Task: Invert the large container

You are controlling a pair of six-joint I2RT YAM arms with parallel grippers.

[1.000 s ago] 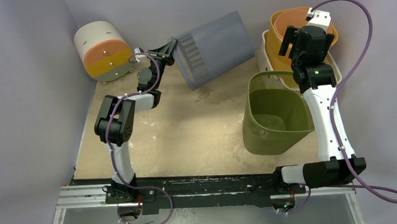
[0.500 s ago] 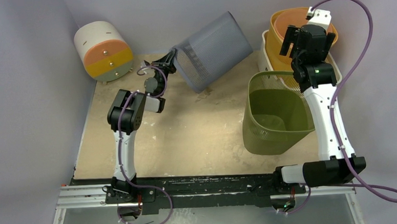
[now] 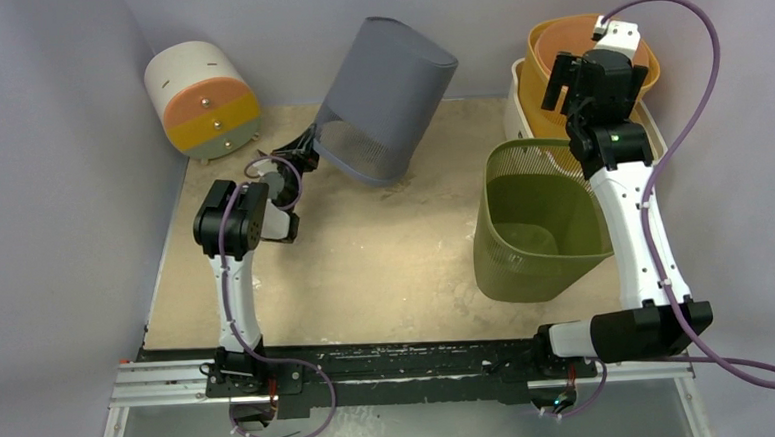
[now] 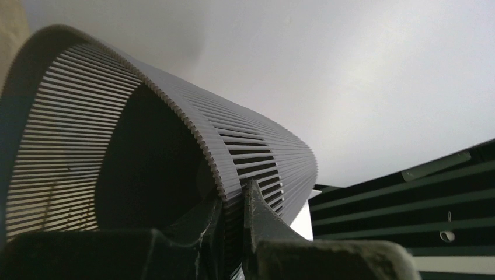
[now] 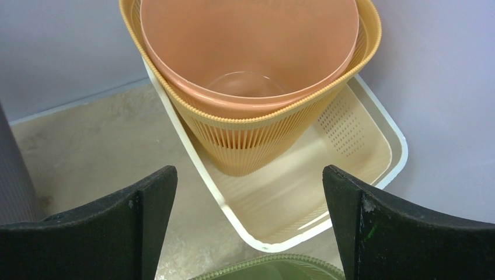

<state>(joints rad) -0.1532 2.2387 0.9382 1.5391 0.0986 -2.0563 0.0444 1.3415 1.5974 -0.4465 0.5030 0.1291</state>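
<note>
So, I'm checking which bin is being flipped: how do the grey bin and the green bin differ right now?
Pose: the grey bin is tipped over, base raised and mouth angled down; the green bin stands upright, mouth up.
Hold: the left gripper pinches the grey bin's rim; nothing touches the green bin.
Walls: the grey bin has fine slats, the green bin too.
Both are large perforated bins.

Pink tub [image 5: 251, 46] inside yellow basket [image 5: 257, 146].
Both sit in a cream tray [image 5: 376, 146]; right gripper [image 5: 250, 175] spread wide below.
</note>
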